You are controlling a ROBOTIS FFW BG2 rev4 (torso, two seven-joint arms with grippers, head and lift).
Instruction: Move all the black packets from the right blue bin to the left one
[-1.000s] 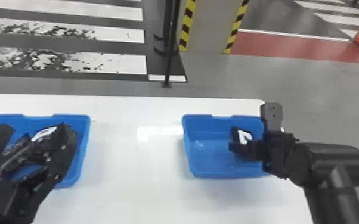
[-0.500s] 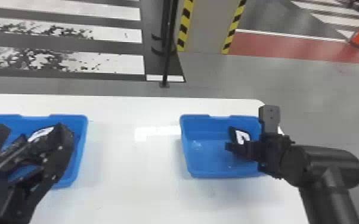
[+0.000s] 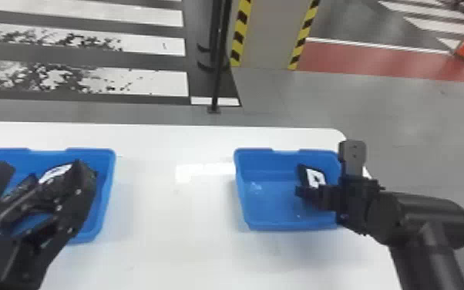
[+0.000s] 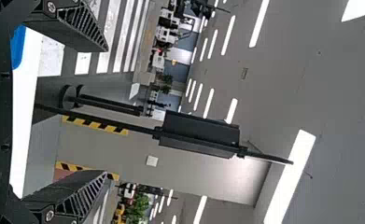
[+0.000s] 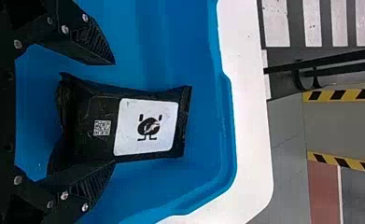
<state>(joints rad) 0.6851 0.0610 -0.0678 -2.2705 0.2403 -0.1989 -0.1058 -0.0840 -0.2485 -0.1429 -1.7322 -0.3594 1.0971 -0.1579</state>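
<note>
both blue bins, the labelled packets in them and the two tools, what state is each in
left bin: open-topped, packet inside
right bin: open-topped, packet inside
left bin's packet: label showing, partly hidden
right bin's packet: label showing, between parted fingers
left tool: open
right tool: open

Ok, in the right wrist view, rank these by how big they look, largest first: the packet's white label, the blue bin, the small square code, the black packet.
1. Blue bin
2. Black packet
3. White label
4. Small square code
</note>
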